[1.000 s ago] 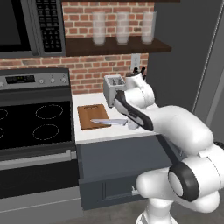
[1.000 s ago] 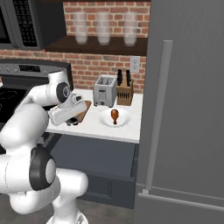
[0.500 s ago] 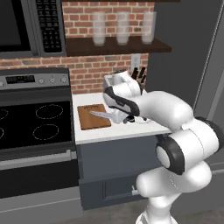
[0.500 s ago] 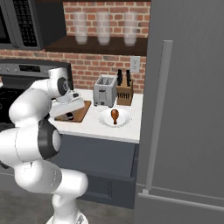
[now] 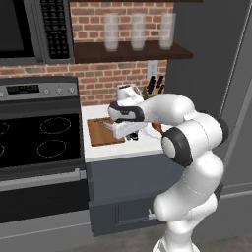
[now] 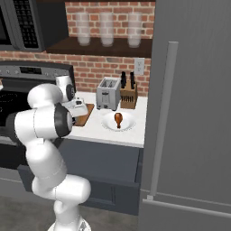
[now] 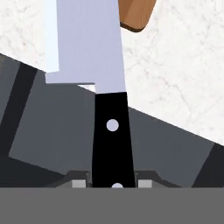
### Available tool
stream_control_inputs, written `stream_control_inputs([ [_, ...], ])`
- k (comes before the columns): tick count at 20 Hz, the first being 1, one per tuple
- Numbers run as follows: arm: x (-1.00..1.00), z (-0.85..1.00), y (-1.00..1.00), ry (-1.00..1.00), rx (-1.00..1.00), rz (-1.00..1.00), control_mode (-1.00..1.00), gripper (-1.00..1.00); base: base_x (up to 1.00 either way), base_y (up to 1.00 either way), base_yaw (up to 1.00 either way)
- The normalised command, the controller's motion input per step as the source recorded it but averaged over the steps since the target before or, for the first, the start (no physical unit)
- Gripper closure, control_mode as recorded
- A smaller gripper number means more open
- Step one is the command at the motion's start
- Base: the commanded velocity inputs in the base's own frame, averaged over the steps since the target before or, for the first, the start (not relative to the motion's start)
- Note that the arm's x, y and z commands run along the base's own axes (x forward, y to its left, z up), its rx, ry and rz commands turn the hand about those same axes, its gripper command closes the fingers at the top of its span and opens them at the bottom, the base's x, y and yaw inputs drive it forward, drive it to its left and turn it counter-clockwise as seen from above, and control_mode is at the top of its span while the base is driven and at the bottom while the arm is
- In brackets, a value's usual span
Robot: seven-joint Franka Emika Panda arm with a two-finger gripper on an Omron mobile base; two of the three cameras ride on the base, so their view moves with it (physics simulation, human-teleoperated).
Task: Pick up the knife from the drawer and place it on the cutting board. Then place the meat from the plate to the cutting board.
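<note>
- The hand (image 7: 112,181) is clamped on the black handle of the knife (image 7: 87,43); the two finger tips press the handle from either side, and the silver blade runs away from the hand toward the corner of the cutting board (image 7: 136,13).
- In the left base view the hand (image 5: 127,129) hangs low just right of the cutting board (image 5: 101,133), with the arm bent sharply back toward the base.
- The cutting board lies on the white worktop (image 5: 128,147), just right of the stove (image 5: 37,138).
- The meat (image 6: 118,119) lies on the plate (image 6: 108,122), near the toaster (image 6: 108,94) and apart from the board.
- The knife block (image 6: 129,92) stands just right of the toaster.
- The drawer (image 6: 103,160) below the worktop stands out from the cabinet, open.
</note>
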Motion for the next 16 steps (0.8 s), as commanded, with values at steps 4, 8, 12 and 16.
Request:
stream_control_inputs([
  [4, 0.90, -0.23, 0.34, 0.04, 0.00, -0.17, -1.00, 1.00, 0.00, 0.00, 0.00],
  [8, 0.80, -0.21, 0.32, 0.00, 0.00, -0.10, -1.00, 1.00, 0.00, 0.00, 0.00],
  [12, 0.70, -0.32, 0.28, 0.00, 0.00, -0.07, -1.00, 1.00, 0.00, 0.00, 0.00],
  [16, 0.73, -0.30, 0.21, 0.00, 0.00, -0.06, -1.00, 1.00, 0.00, 0.00, 0.00],
])
